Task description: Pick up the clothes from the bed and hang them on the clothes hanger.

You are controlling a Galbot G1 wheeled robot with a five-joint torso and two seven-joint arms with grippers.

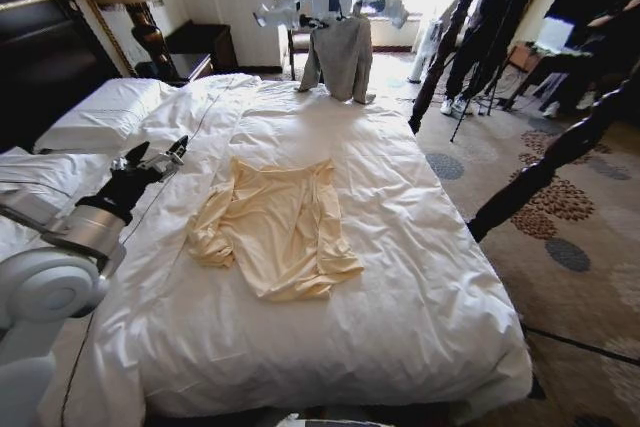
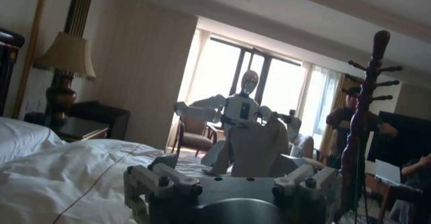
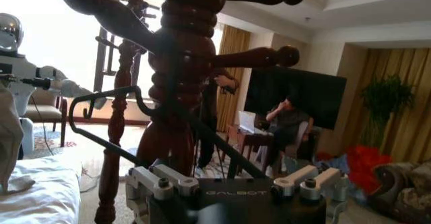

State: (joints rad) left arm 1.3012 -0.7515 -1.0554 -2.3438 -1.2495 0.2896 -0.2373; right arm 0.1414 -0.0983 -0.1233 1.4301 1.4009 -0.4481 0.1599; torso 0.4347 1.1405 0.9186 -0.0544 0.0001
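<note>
Lying flat mid-bed (image 1: 420, 277), the soft butter-yellow shirt (image 1: 275, 227) is crumpled on white quilting. Left claw (image 1: 155, 159) hovers open beside it. Right claw's (image 3: 235, 186) open fingers flank the thin dark hanger (image 3: 101, 128).

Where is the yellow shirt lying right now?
In the head view the yellow shirt lies spread flat mid-bed, just right of the left gripper, with the pillows farther up on the left.

The shirt (image 1: 275, 227) is thin, soft yellow cloth with wrinkles. The bed (image 1: 400, 277) has a puffy white cloth cover, matt and creased. The hanger (image 3: 111, 118) looks like thin dark metal. The rack (image 3: 181, 57) is shiny, smooth dark wood. The carpet (image 1: 580, 237) looks fuzzy.
</note>
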